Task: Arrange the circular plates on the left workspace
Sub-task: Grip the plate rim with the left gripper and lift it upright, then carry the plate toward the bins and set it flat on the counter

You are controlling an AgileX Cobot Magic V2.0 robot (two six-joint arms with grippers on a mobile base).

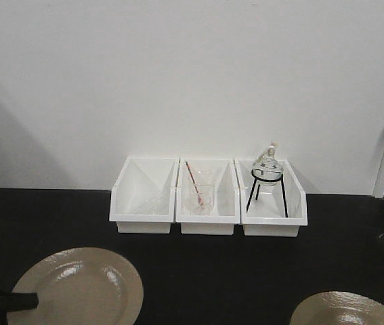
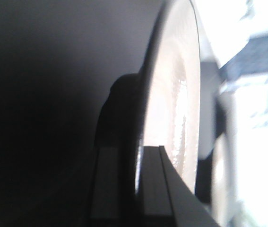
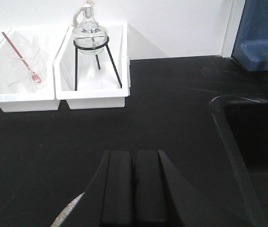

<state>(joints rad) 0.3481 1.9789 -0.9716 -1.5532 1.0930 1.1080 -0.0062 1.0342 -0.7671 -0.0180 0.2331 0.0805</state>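
Two circular plates, plain tan, lie on the black countertop of the left workspace (image 1: 198,271). The left plate (image 1: 76,288) has my left gripper (image 1: 5,299) at its left rim. The left wrist view shows this plate (image 2: 171,94) edge-on, with my left gripper (image 2: 133,148) shut on its rim, one finger above and one below. The other plate (image 1: 347,310) lies at the front right. My right gripper (image 3: 134,153) hovers above the counter, shut on nothing. Just left of its fingers, a sliver of plate rim (image 3: 70,213) shows.
Three white bins stand in a row by the back wall: an empty-looking one (image 1: 143,196), one with a beaker and red rod (image 1: 207,196), and one with a glass flask on a black tripod (image 1: 271,193). A recessed black sink (image 3: 252,142) lies right, beyond it a blue block (image 3: 261,38).
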